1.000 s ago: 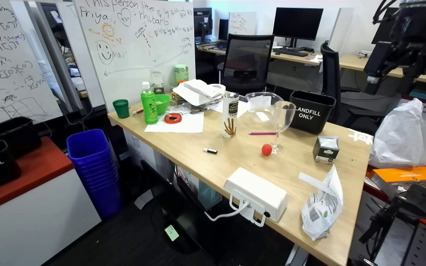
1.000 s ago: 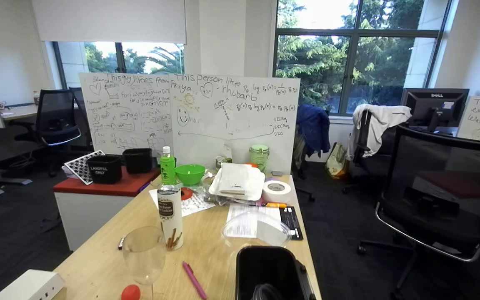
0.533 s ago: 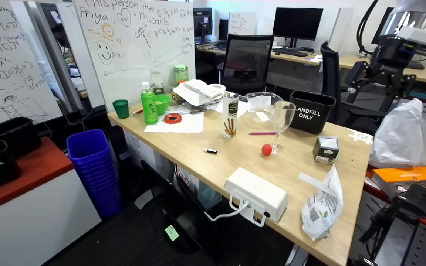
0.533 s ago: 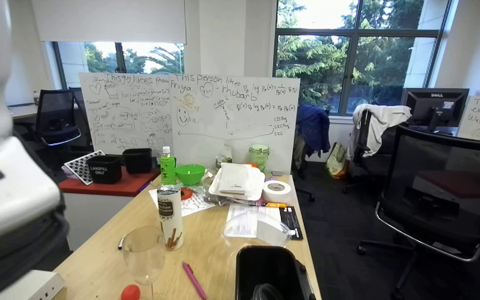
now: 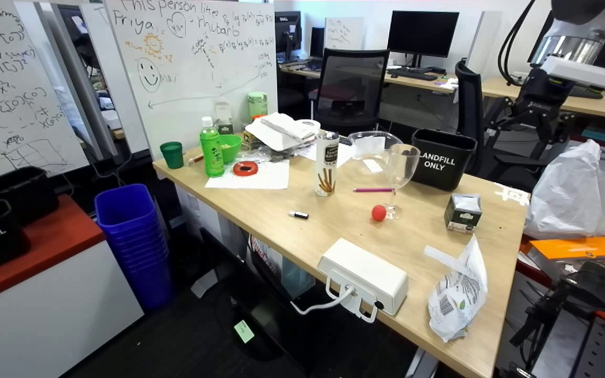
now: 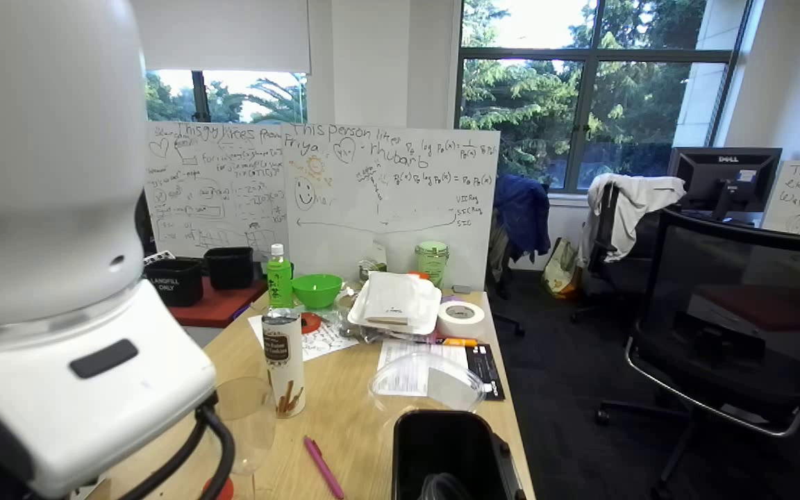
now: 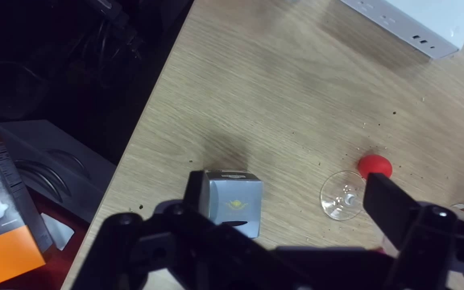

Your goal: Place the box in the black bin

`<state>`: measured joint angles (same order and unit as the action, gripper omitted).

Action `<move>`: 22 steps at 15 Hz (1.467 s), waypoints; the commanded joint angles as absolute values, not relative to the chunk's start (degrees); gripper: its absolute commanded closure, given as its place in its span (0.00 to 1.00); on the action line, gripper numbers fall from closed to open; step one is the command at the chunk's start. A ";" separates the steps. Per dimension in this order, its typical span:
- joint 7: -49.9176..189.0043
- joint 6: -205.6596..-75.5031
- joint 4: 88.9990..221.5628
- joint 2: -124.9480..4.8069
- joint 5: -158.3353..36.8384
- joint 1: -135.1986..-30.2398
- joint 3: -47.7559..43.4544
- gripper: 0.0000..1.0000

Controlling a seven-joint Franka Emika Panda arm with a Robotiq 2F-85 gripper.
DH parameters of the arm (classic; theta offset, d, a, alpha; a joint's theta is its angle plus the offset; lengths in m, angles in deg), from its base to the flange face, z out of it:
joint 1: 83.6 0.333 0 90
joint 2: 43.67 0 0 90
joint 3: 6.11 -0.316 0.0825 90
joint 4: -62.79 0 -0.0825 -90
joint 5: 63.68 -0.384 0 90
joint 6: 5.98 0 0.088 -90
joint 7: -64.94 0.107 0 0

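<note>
The box, small and black with a pale top, stands upright on the table near its right edge in an exterior view. In the wrist view the box shows its pale top beside the left finger, partly hidden by it. The black bin with white lettering stands on the table behind the box; its open top also shows in an exterior view, with something dark inside. My gripper is open and empty, above the table. In an exterior view the gripper hangs behind and right of the bin.
A clear wine glass and a red ball stand left of the box. A white bag and a white power box lie nearer the front. A white can and a pink pen are farther left.
My gripper has moved left and lower in an exterior view and turned to point downward. The white arm has come in from the left in an exterior view. The box and bin have not moved.
</note>
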<state>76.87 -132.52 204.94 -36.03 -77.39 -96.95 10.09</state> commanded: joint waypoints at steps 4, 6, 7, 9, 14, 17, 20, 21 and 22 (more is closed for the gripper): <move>77.13 -134.12 204.56 -37.91 -78.47 -97.63 9.59 0.00; 77.22 -135.04 204.10 -40.43 -79.95 -97.71 9.93 0.00; 77.29 -135.51 203.88 -41.73 -80.29 -97.79 10.06 0.00; 77.74 -137.56 203.74 -44.94 -82.14 -97.85 10.27 0.00; 79.04 -142.60 202.69 -53.54 -88.72 -98.43 10.03 0.00; 78.80 -145.73 200.98 -58.10 -93.49 -99.15 9.58 0.00; 79.22 -147.61 198.01 -62.41 -96.66 -100.12 9.20 0.00; 79.55 -147.38 196.90 -63.75 -96.72 -100.29 9.20 0.00; 79.94 -147.79 195.98 -65.07 -96.72 -100.36 9.20 0.00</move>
<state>78.76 -147.43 199.01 -61.66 -95.36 -98.66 10.65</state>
